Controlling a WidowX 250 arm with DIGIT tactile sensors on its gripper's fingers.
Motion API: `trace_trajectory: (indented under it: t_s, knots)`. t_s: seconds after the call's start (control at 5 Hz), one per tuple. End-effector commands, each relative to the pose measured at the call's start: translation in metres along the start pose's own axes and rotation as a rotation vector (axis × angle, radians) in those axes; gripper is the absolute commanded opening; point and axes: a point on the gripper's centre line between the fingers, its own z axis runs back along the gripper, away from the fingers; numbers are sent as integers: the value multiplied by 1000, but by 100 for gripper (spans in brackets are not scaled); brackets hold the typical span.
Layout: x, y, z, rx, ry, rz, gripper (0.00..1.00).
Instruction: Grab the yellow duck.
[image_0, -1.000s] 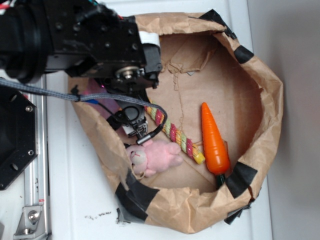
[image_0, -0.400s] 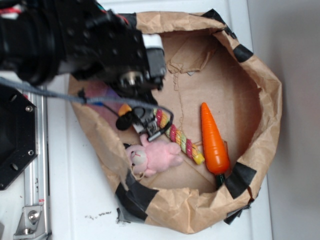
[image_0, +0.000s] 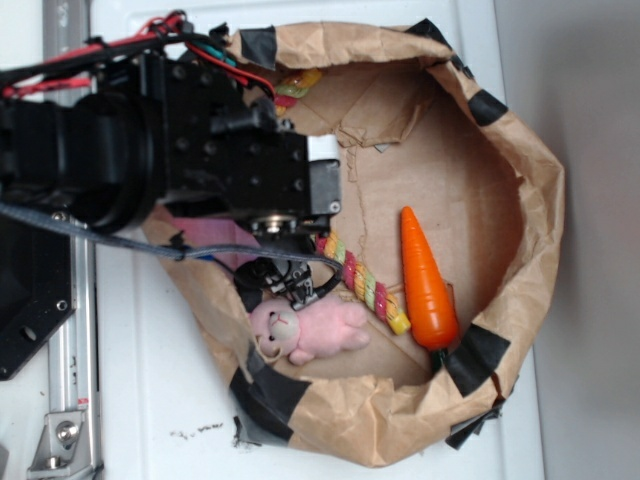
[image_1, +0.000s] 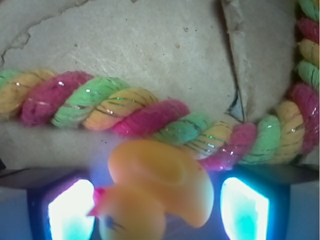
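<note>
The yellow duck (image_1: 155, 195) fills the bottom of the wrist view, glossy, with a red beak pointing left. It sits between my two lit fingers (image_1: 70, 210), the beak at the left pad and a narrow gap at the right pad. My gripper (image_1: 157, 210) stands open around it. In the exterior view the gripper (image_0: 283, 282) is low inside the paper bag, just above the pink bunny, and the arm hides the duck.
A striped rope toy (image_0: 365, 285) lies right beside the gripper and crosses the wrist view (image_1: 125, 102) just beyond the duck. The pink plush bunny (image_0: 305, 330) and orange carrot (image_0: 425, 280) lie in the brown paper bag (image_0: 540, 200), whose crumpled walls surround everything.
The arm has swung down and right over the bag's left side. The gripper has moved down toward the bunny. The bit of yellow seen beside it earlier is now hidden.
</note>
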Motion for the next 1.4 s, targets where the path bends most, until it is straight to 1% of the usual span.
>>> trace_trajectory:
  t_s: [0.0,0.2,0.4,0.6,0.8,1.0,1.2]
  knots:
    - [-8,-7,-6,16,-15,-64,100]
    - [-3,-2,-4,-12,-13,-67,100]
    - [-1,-1,-2,-33,-16,-63,85]
    - [4,0,-3,-32,-14,-52,0]
    - [6,2,0,-39,-21,-44,0]
    - [5,7,14,-64,-30,-57,0]
    - [3,14,62,-125,-38,-74,0]
